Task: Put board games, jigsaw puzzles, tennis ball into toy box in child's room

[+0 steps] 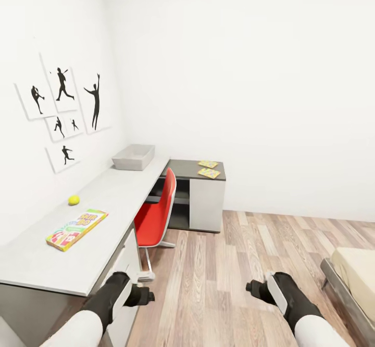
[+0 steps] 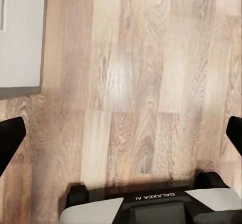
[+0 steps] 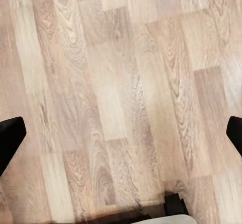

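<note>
Your toy box (image 1: 134,157) sits at the far end of the worktop (image 1: 36,256), nothing showing inside from here; board game (image 1: 76,229) and tennis ball (image 1: 74,200) lie nearer, both jigsaw puzzles (image 1: 209,169) on the dark corner. Both your arms hang low over the floor (image 1: 219,279), left gripper (image 2: 121,138) and right gripper (image 3: 121,138) jaws spread wide, holding nothing.

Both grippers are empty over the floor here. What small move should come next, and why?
Probably roll the base toward the table. Both the left gripper and right gripper hang open over bare wood floor, while the nearest toys, the board game and tennis ball, lie on the tabletop ahead on the left.
</note>
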### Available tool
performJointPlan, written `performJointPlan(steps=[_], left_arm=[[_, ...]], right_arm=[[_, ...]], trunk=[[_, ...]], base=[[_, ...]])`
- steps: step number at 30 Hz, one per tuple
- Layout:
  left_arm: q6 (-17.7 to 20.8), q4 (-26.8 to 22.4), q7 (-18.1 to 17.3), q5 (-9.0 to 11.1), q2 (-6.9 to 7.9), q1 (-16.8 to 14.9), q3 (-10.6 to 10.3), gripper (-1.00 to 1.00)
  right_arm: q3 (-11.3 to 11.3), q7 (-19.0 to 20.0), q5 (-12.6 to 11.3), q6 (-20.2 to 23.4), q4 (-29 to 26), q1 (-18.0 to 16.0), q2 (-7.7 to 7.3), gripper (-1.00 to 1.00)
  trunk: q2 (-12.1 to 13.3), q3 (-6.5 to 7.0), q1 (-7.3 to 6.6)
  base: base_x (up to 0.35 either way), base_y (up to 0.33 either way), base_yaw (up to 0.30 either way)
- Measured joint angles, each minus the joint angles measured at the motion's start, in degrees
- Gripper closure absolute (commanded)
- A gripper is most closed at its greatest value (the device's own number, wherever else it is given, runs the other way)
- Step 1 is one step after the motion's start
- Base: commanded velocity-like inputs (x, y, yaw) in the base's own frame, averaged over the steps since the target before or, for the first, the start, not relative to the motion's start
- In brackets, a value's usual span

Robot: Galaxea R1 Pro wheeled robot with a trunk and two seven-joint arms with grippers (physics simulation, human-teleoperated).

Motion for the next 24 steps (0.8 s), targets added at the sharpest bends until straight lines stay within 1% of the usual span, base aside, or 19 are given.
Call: performJointPlan(steps=[1, 2, 3, 4, 6, 7, 8, 10, 11, 13, 14, 16, 19, 24], left_arm=[[0.33, -0.41, -1.38, 0.02, 0.3, -0.02, 0.28, -1.0], [0.84, -1.14, -4.42, 0.02, 0.84, -0.08, 0.77, -1.0], [1.06, -1.6, -6.18, 0.01, 1.1, -0.11, 0.97, -1.0], [1.44, -2.76, -9.64, -0.06, 1.62, -0.15, 1.23, -1.0], [1.93, -4.33, -12.97, -0.21, 2.17, -0.17, 1.41, -1.0], [2.53, -6.07, -15.57, -0.32, 2.67, -0.19, 1.5, -1.0], [2.93, -7.08, -16.63, -0.42, 2.88, -0.19, 1.5, -1.0], [4.01, -9.06, -18.07, -0.52, 3.18, -0.2, 1.5, -1.0], [5.46, -11.02, -19.0, -0.55, 3.4, -0.2, 1.55, -1.0], [7.12, -13.11, -19.69, -0.62, 3.83, -0.2, 1.55, -1.0], [8.68, -15.15, -20.16, -0.53, 4.35, -0.21, 1.57, -1.0], [10.39, -18.28, -20.63, -0.35, 4.93, -0.21, 1.62, -1.0], [11.53, -21.47, -20.94, -0.26, 5.21, -0.2, 1.48, -1.0], [12.21, -23.48, -21.11, -0.18, 5.29, -0.18, 1.39, -1.0]], right_arm=[[-0.12, 0.01, 0.0, 1.04, -1.77, 0.04, 0.04, -1.0], [-0.27, 0.03, -0.03, 3.09, -4.68, 0.07, 0.1, -1.0], [-0.33, 0.04, -0.03, 4.17, -6.13, 0.09, 0.14, -1.0], [-0.41, 0.05, -0.03, 6.12, -8.52, 0.11, 0.2, -1.0], [-0.47, 0.07, -0.04, 7.92, -10.74, 0.13, 0.27, -1.0], [-0.5, 0.08, -0.08, 9.47, -12.61, 0.14, 0.34, -1.0], [-0.49, 0.08, -0.06, 10.23, -13.55, 0.13, 0.39, -1.0], [-0.48, 0.1, -0.05, 11.67, -15.29, 0.14, 0.47, -1.0], [-0.48, 0.1, -0.05, 13.04, -17.02, 0.11, 0.55, -1.0], [-0.48, 0.11, -0.05, 14.36, -19.0, 0.1, 0.62, -1.0], [-0.52, 0.14, -0.08, 15.46, -21.2, 0.08, 0.67, -1.0], [-0.57, 0.18, -0.09, 16.61, -24.63, 0.09, 0.69, -1.0], [-0.62, 0.14, -0.1, 16.9, -27.39, 0.14, 0.71, -1.0], [-0.75, 0.27, -0.14, 16.59, -28.86, 0.16, 0.62, -1.0]], trunk=[[0.4, 0.17, -0.22], [0.8, 0.36, -0.44], [1.21, 0.53, -0.66], [1.61, 0.72, -0.88], [2.41, 1.07, -1.32], [2.81, 1.26, -1.54], [3.22, 1.43, -1.76], [4.02, 1.79, -2.2], [4.42, 1.98, -2.42], [5.22, 2.33, -2.86], [5.62, 2.52, -3.08], [6.42, 2.88, -3.52], [7.64, 3.41, -4.18], [9.65, 4.31, -5.28]], base=[[0.0, 0.0, 0.0], [0.0, 0.0, 0.0], [0.0, 0.0, 0.0], [0.0, 0.0, 0.0], [0.0, 0.0, 0.0], [0.0, 0.0, 0.0], [0.0, 0.0, 0.0], [0.0, 0.0, 0.0], [0.0, 0.0, 0.0], [0.0, 0.0, 0.0], [0.0, 0.0, 0.0], [0.0, 0.0, 0.0], [0.0, 0.0, 0.0], [0.0, 0.0, 0.0]])
